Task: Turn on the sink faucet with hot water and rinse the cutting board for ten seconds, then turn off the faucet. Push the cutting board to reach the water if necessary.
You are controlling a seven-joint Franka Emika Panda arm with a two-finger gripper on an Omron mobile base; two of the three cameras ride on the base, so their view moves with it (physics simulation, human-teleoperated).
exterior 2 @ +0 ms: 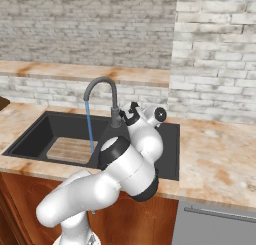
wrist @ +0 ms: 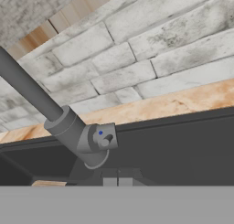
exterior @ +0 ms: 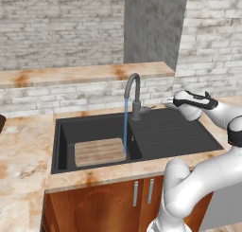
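The dark grey gooseneck sink faucet (exterior: 135, 94) stands behind the black sink (exterior: 57, 146). A thin blue stream of water (exterior: 125, 127) falls from its spout into the deep left basin. It comes down at the right edge of the wooden cutting board (exterior: 99, 151), which lies flat on the basin floor. My gripper (exterior: 165, 102) hovers just right of the faucet's base, level with the small side lever (wrist: 103, 137). In the hand view its tips (wrist: 117, 180) sit together, shut and empty, just short of the lever. A corner of the board (wrist: 47, 184) shows there too.
The sink's shallower flat section (exterior: 175, 131) lies under my hand. Marbled beige counter (exterior: 23, 146) surrounds the sink. A raised brick ledge (exterior: 85, 75) and wall stand close behind the faucet. Wooden cabinet doors (exterior: 108, 202) are below.
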